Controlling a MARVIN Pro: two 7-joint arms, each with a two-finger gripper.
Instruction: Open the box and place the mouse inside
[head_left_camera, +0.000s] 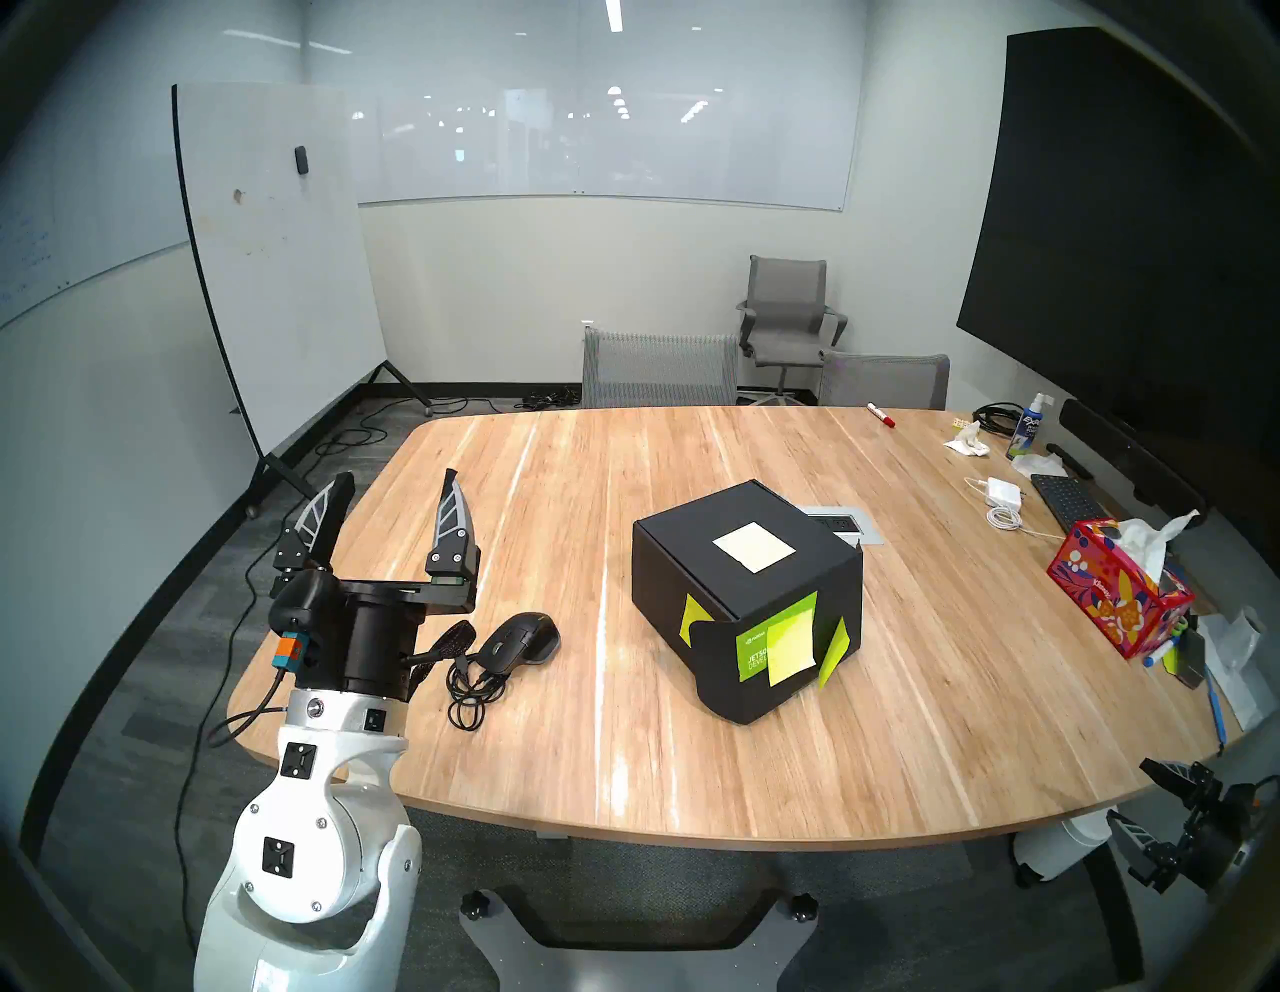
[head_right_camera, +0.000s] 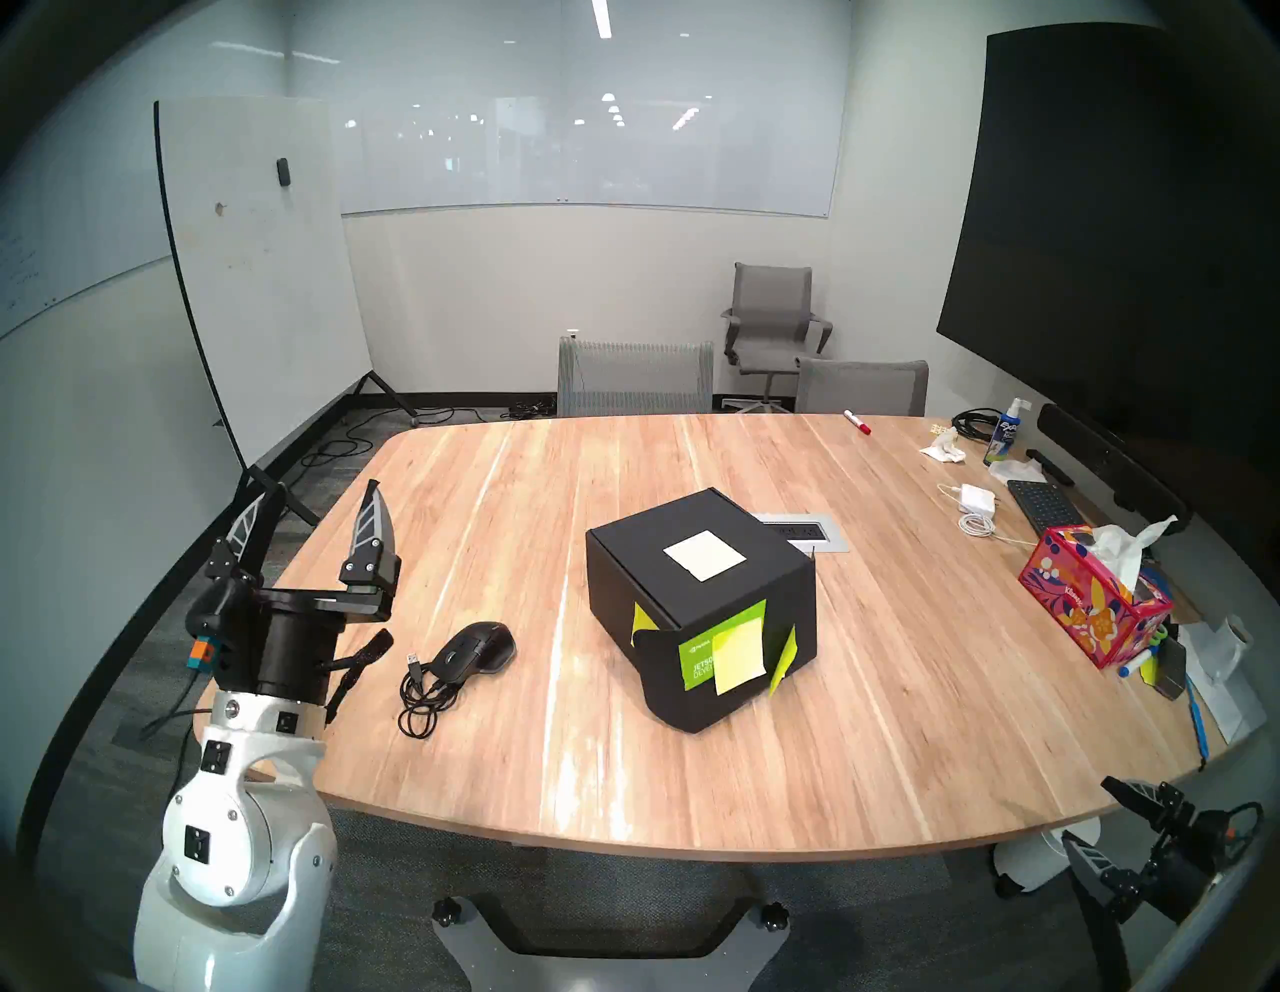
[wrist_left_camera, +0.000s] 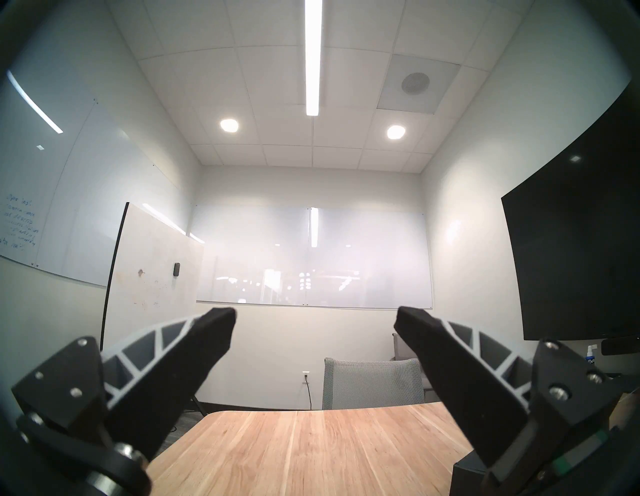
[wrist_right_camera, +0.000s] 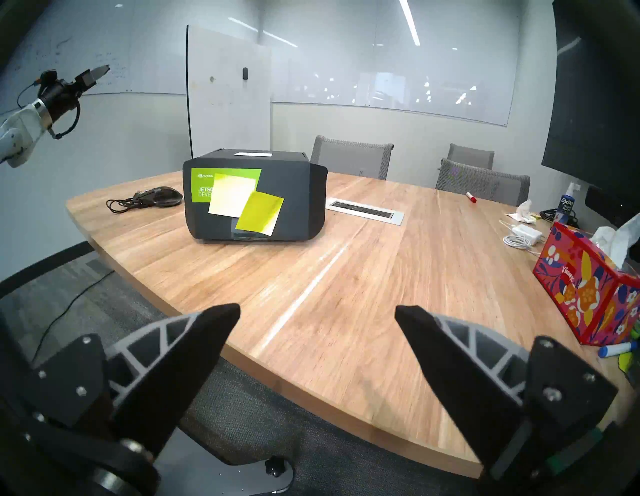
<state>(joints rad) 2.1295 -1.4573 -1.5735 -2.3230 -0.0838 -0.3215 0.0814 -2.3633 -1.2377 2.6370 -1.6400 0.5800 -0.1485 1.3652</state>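
Red floral tissue box (head_left_camera: 1118, 596) on table (head_left_camera: 692, 762) right edge; white charger (head_left_camera: 1002, 492), keyboard (head_left_camera: 1067, 500) behind it.

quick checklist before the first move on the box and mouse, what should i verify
1. Box lid shut, flap tucked at the front: not ok, must be opened first.
2. Mouse free on the table, nothing on it: ok.
3. Mouse cable coiled beside it, clear of the box: ok.
4. Left gripper open, empty, raised above the table's left edge: ok.
5. Right gripper open, empty, off the table's near right edge: ok.
6. Sticky notes over the front flap, may get in the way of a grip: cannot tell.
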